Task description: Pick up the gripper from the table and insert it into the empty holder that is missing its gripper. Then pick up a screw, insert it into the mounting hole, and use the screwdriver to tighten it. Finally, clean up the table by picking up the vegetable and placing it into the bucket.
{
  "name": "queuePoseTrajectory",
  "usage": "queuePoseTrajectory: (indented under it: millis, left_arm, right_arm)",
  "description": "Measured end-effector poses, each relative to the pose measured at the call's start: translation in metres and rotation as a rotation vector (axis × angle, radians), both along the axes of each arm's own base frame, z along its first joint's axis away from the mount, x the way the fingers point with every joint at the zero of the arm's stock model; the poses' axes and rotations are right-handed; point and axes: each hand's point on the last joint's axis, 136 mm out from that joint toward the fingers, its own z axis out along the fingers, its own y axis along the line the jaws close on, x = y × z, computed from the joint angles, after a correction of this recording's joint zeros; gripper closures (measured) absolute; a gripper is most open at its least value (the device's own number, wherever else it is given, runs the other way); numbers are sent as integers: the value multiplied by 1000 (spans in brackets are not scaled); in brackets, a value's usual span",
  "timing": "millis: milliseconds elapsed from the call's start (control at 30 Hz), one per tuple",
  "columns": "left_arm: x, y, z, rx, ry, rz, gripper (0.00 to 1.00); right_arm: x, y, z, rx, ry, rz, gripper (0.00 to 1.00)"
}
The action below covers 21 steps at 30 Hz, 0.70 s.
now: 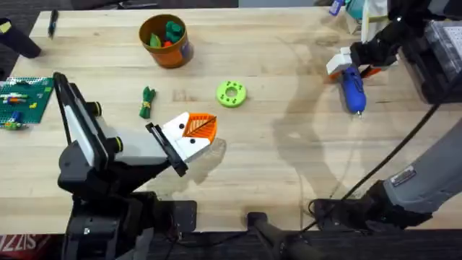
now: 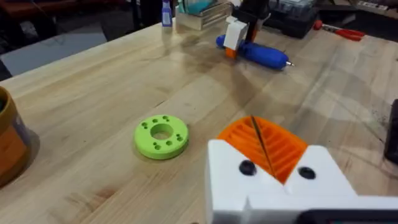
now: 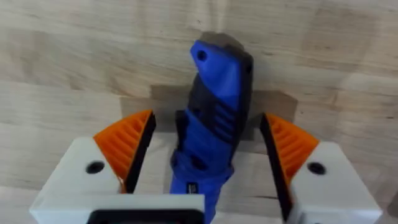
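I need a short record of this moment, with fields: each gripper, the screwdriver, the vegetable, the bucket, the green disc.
left gripper: fingers shut, pads together, low over the table's front
right gripper: open, fingers either side of the screwdriver
screwdriver: blue, lying on the table, far right, not clamped
vegetable: on the table, left of the green disc
bucket: orange, upright, far side, toy pieces inside
green disc: flat on the table, mid-table

Bright blue pen-shaped powered screwdriver (image 1: 353, 89) lying flat; small dark-green leafy toy vegetable (image 1: 147, 102) lying below the upright round orange bucket (image 1: 165, 42).
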Motion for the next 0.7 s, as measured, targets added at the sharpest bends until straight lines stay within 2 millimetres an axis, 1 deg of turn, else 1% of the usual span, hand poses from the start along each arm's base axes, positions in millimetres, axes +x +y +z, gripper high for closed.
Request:
queuePoseTrajectory:
  millis: [267,700]
  left_arm:
    - [1,1,0,2,0,10,994]
    - [2,2,0,4,0,18,994]
  right_arm:
    - [9,-2,1,-7,-36,-13,8]
    - [7,-2,-2,-21,-3,-1,14]
